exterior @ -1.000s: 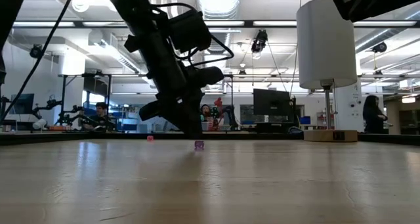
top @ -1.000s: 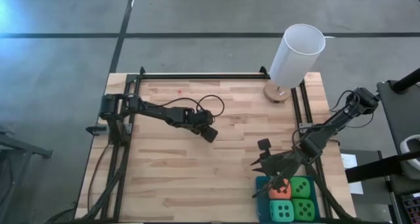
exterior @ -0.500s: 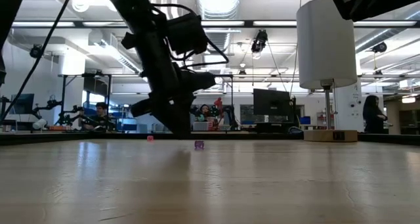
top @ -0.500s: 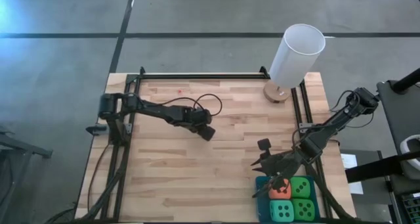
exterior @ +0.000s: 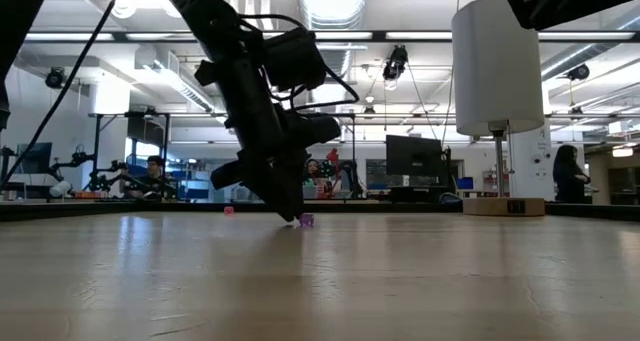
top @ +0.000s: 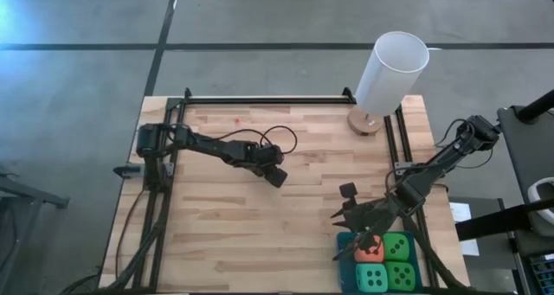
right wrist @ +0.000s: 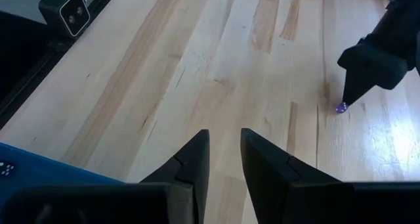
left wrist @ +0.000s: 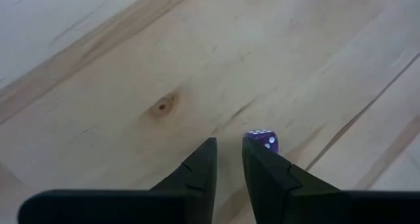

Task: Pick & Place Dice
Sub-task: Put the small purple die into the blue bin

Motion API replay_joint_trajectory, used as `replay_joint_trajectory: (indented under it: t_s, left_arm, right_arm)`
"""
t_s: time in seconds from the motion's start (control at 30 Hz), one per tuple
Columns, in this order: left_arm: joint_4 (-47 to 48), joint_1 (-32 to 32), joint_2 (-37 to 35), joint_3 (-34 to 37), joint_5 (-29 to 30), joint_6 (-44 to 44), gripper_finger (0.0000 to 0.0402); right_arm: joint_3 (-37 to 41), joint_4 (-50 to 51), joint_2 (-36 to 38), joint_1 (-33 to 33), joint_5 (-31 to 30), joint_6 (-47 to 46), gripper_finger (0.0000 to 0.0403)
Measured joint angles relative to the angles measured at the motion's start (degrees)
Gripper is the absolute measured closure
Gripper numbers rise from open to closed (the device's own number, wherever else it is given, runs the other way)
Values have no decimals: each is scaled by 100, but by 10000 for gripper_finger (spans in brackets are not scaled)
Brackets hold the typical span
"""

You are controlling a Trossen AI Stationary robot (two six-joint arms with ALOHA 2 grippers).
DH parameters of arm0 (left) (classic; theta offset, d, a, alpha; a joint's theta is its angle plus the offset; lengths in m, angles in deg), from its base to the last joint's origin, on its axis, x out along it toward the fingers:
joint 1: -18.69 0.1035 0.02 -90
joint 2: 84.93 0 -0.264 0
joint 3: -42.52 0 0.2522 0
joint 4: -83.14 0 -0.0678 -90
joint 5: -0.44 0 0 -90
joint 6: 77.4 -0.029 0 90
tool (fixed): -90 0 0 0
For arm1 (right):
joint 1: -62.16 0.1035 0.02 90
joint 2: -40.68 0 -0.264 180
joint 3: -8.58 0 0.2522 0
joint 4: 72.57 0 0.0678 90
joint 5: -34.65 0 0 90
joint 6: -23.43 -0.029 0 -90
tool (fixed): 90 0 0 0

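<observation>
Four soft dice lie in a blue tray point(top: 343, 243) at the table's near right: an orange-red one point(top: 367, 253), a green one point(top: 399, 246), a turquoise one point(top: 372, 278) and a second green one point(top: 401, 275). My right gripper point(top: 344, 217) hovers at the tray's far left corner, slightly open and empty, pointing toward the table's left. My left gripper point(left wrist: 228, 145) is slightly open and low over the table's middle. Its tips are beside a tiny purple die point(left wrist: 262, 140), which also shows in the low view point(exterior: 306, 220) and rests on the wood. My left gripper slants down at the table, and the outer side of one fingertip point(left wrist: 252, 148) stands right against the tiny purple die point(left wrist: 264, 141). I cannot tell whether it touches the die. The die sits flat on the table.
A tall white cylinder point(top: 391, 70) on a wooden base stands at the far right corner. A small pink speck point(top: 236, 119) lies near the far left. Black rails point(top: 260, 99) frame the table. People and screens show in the room behind point(exterior: 155, 171).
My left gripper swung a little toward the table's left. It then came back and down beside the tiny purple die. The die and my right arm have stayed where they were.
</observation>
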Motion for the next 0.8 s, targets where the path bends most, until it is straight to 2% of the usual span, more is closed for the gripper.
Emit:
replay_joint_trajectory:
  t_s: [0.3,0.8]
  left_arm:
    - [-68,-69,250,-291,-69,3,323]
    - [-21,-240,883,-1175,-338,-359,323]
  right_arm:
    - [0,-32,1,-2,0,8,335]
    - [0,-47,1,-4,0,15,316]
